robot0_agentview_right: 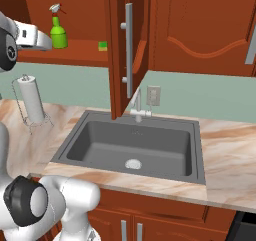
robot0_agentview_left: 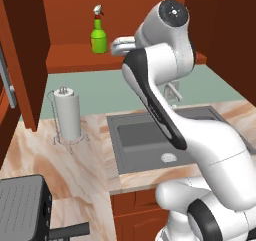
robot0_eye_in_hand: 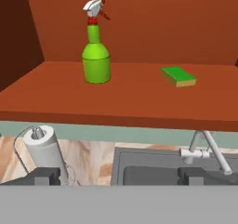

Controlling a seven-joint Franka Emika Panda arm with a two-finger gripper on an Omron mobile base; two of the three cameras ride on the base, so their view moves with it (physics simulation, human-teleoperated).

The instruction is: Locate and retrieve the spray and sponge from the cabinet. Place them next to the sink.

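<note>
Open hand [robot0_eye_in_hand: 119,175] should rise level with the spray [robot0_eye_in_hand: 95,60] and close round its body, not its neck.

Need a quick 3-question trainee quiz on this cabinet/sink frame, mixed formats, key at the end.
1. True or false: the spray stands upright on the cabinet shelf.
2. In the hand view, the sponge lies to which side of the spray: A) left B) right C) behind it
3. What stands on the counter beside the sink?
Key: 1 true. 2 B. 3 the paper towel roll.
</note>
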